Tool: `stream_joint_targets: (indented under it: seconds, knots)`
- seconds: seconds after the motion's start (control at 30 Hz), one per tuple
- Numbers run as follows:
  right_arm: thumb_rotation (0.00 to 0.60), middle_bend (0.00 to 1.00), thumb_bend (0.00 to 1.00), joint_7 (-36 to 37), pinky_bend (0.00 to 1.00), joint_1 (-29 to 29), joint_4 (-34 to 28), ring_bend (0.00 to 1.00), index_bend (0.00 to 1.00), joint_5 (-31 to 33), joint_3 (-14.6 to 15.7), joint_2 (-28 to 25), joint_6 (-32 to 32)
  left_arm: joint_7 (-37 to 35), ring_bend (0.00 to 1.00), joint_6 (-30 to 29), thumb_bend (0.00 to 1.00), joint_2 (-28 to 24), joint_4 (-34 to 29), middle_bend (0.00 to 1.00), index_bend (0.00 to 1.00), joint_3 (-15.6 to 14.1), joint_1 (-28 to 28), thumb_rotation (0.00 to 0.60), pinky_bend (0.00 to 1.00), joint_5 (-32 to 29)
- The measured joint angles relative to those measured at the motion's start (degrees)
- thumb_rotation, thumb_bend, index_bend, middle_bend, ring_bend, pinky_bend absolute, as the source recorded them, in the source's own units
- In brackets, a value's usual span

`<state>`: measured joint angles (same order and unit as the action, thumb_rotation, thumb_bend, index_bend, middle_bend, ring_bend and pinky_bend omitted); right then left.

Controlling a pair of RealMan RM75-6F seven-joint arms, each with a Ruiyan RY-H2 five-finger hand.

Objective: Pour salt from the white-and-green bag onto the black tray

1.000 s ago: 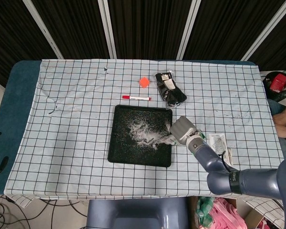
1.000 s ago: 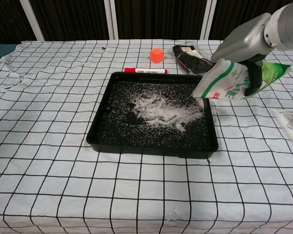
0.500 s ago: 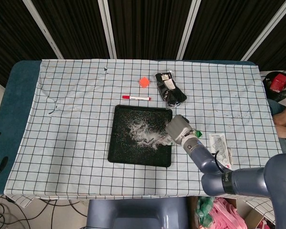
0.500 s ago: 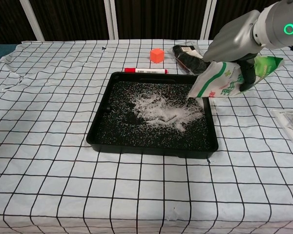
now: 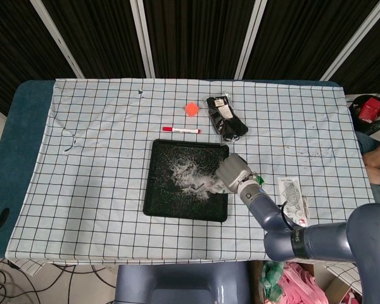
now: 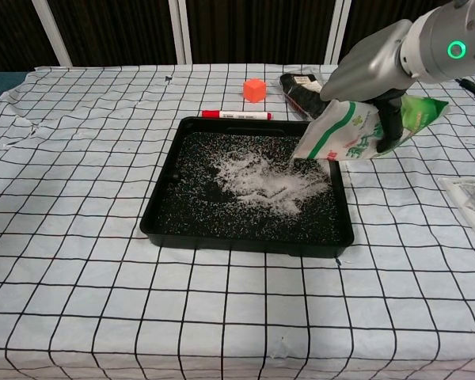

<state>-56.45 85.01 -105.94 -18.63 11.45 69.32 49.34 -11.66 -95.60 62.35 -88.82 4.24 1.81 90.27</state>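
The black tray [image 6: 168,210] [image 5: 153,196] lies mid-table with a white heap of salt [image 6: 261,180] [image 5: 189,178] spread right of its centre. My right hand [image 6: 380,83] [image 5: 231,173] holds the white-and-green bag [image 6: 350,131] above the tray's right side. The bag is tipped, its open corner pointing down-left just over the salt. In the head view the hand hides most of the bag, with only a green edge [image 5: 258,180] showing. My left hand appears only at the left edge of the head view.
Behind the tray lie a red marker [image 6: 236,115] [image 5: 181,130], an orange cube [image 6: 254,89] [image 5: 190,109] and a black packet [image 6: 307,93] [image 5: 226,118]. A clear wrapper [image 6: 469,198] [image 5: 290,192] lies at the right. A checked cloth [image 6: 79,237] covers the table.
My right hand has carried the tipped bag leftward, further in over the tray, so its open corner now hangs nearer the salt heap.
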Motion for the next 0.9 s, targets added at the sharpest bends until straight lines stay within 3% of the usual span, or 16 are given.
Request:
stream_joint_targets:
  seconds: [0.13,0.5,0.9]
  knots:
    - [0.600,0.52,0.40,7.0,0.46,-3.0,0.2,0.57,0.63,-2.5,-2.4,-0.2,-0.3,0.1,0.03,-0.1,0.32,0.0,-0.1,0.11,0.20,0.0,0.0,0.600,0.09,0.0]
    - [0.600,0.50,0.40,26.0,0.46,-14.9,3.1,0.55,0.64,-21.2,-8.3,1.0,-0.5,0.6,0.03,0.0,0.32,0.1,-0.2,0.11,0.20,0.0,0.0,0.600,0.09,0.0]
    - [0.600,0.49,0.40,43.7,0.46,-25.7,7.5,0.55,0.64,-30.8,-12.6,3.4,1.5,1.1,0.03,0.5,0.32,0.3,-0.2,0.11,0.20,0.0,0.2,0.600,0.09,-0.2]
